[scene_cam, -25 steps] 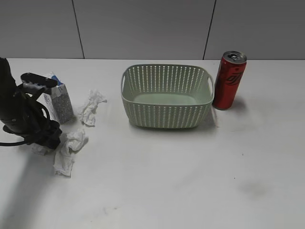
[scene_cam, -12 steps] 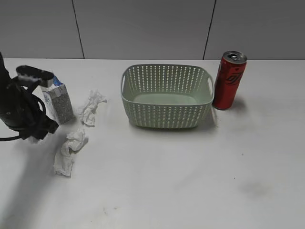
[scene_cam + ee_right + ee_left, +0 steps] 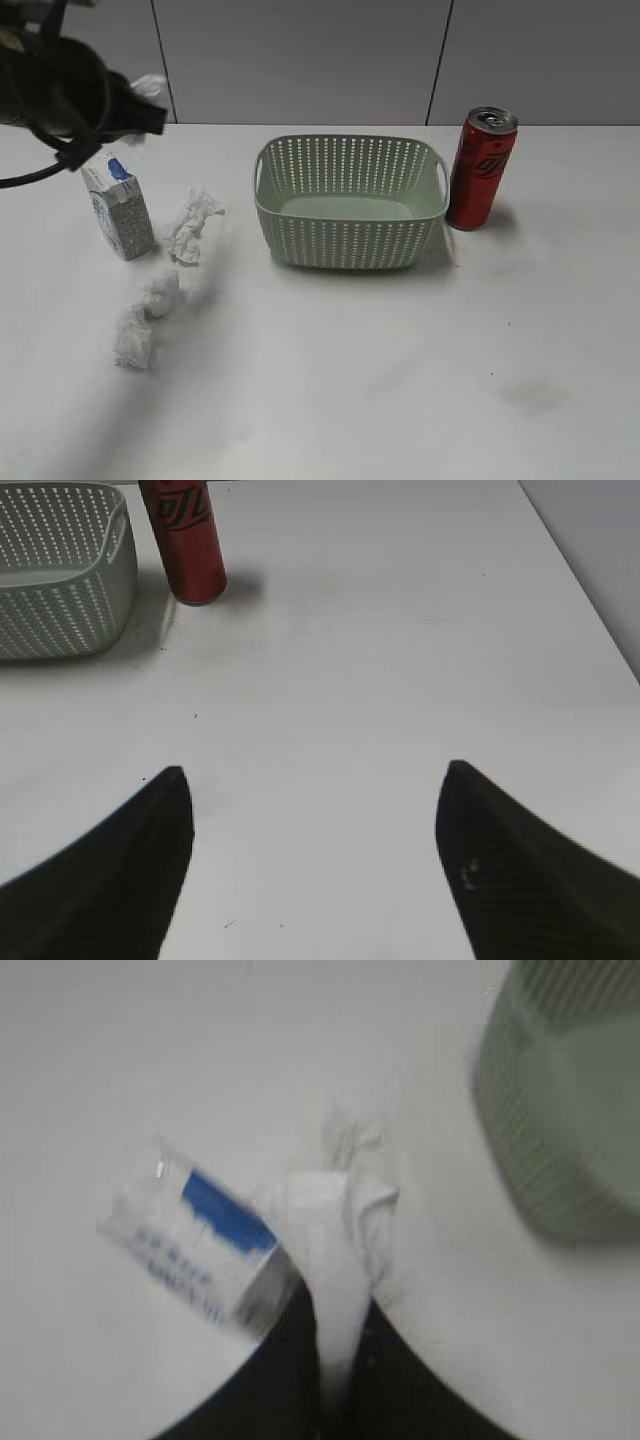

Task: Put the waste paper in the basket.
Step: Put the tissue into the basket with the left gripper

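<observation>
A crumpled white tissue wad point(image 3: 335, 1250) is clamped in the raised left gripper point(image 3: 338, 1360), presumably for carrying to the pale-green perforated plastic basket point(image 3: 350, 203) off to its right; right gripper point(image 3: 310, 780) held apart, empty.

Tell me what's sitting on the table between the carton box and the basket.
One crumpled wad of waste paper lies between the carton box and the basket, apart from both; the exterior view shows it.
</observation>
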